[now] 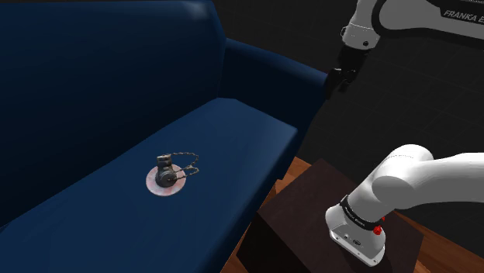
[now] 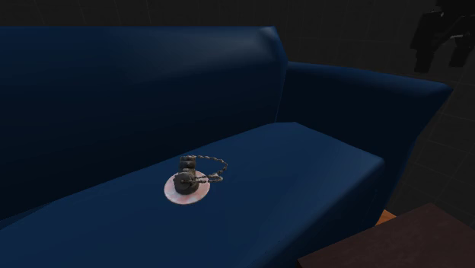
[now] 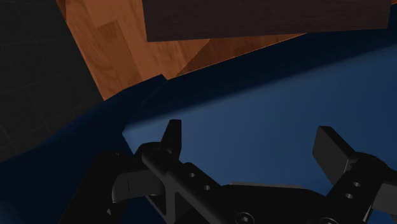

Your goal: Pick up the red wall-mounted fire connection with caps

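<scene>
Dim blue sofa seat (image 1: 233, 147) bears the fire connection (image 1: 164, 177), its details indistinct; the tool (image 3: 251, 143) hangs spread, well apart.

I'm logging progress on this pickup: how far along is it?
Done: nothing yet; the fire connection, a dark fitting on a pale round plate with a chain, lies untouched on the blue sofa seat. In hand: the gripper hangs open near the sofa's armrest, far from the fitting. Left: reaching over, descending, closing on it and lifting.
</scene>
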Controlling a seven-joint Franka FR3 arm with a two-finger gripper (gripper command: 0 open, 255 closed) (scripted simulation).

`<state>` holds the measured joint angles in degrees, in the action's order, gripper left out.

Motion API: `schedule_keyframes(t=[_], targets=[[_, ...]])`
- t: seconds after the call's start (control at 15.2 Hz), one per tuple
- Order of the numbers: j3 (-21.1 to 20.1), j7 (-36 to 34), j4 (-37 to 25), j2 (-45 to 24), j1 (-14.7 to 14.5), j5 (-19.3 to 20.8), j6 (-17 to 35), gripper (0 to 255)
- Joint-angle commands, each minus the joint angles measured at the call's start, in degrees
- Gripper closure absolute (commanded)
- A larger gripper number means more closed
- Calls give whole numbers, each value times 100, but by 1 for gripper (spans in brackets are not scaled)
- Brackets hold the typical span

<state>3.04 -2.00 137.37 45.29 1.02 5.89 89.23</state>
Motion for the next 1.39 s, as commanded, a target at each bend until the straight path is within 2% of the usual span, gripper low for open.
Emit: schedule_keyframes(t=[0.0, 0.66, 0.99, 1.32], targets=[[0, 0, 0, 0, 0, 0, 0, 0], [-1110, -1304, 506, -597, -458, -712, 1250, 0], [-1683, -1950, 473, -1212, -627, -933, 1924, 0], [-2259, -2632, 243, -2005, -713, -972, 2573, 0]])
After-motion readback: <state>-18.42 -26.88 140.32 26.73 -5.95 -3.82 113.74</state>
